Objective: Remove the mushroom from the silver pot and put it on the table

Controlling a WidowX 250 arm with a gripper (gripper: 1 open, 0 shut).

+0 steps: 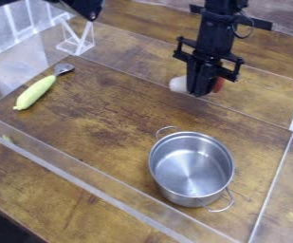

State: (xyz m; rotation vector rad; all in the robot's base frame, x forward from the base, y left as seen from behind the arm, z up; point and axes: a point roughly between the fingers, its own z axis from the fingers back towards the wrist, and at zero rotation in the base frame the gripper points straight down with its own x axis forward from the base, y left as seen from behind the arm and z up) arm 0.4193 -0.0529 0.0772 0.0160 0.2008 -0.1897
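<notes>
The silver pot point(193, 169) stands on the table point(98, 119) at the front right, and its inside shows nothing but bare steel. My gripper point(202, 88) hangs pointing down over the table behind the pot, shut on the mushroom point(176, 84). The mushroom's white stem sticks out to the left of the fingers and a bit of red-brown cap shows on the right. It is off the wood, clear of the pot.
A utensil with a yellow-green handle lies at the left. Clear acrylic panels point(73, 171) border the tabletop, and a clear acrylic stand point(75, 38) sits at the back left.
</notes>
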